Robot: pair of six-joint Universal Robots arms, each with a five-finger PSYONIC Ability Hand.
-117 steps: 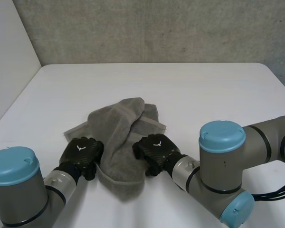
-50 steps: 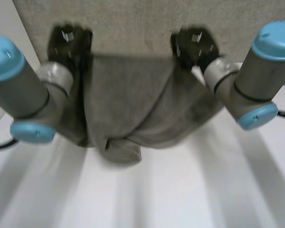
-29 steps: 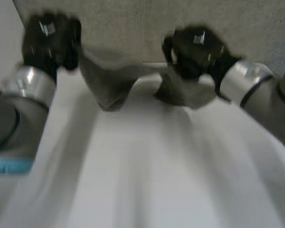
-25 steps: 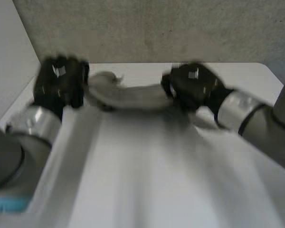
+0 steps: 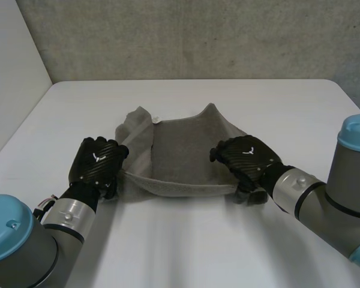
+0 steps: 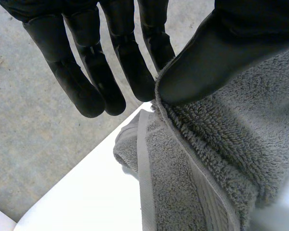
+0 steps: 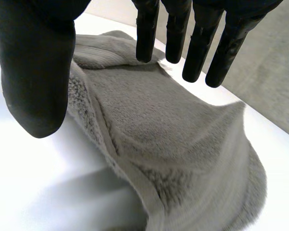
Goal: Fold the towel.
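A grey towel point(image 5: 180, 153) lies spread on the white table point(image 5: 186, 246), with its far left part bunched up and a rolled hem along the near edge. My left hand point(image 5: 99, 163) is at the near left corner. There its thumb point(image 6: 207, 62) pinches the towel's hem point(image 6: 202, 173) against the fingers point(image 6: 149, 72). My right hand point(image 5: 246, 157) is at the near right corner. Its fingers point(image 7: 197, 43) are straight and its thumb point(image 7: 38, 67) stands apart, with the towel point(image 7: 173, 134) lying loose under the palm.
A grey concrete wall point(image 5: 198, 36) rises behind the table's far edge, and a pale side wall point(image 5: 12, 72) stands at the left. Bare table top stretches in front of the towel and beyond it.
Both hands held the towel high, swung it forward and brought it down flat on the table. The right hand has opened and let go of its corner.
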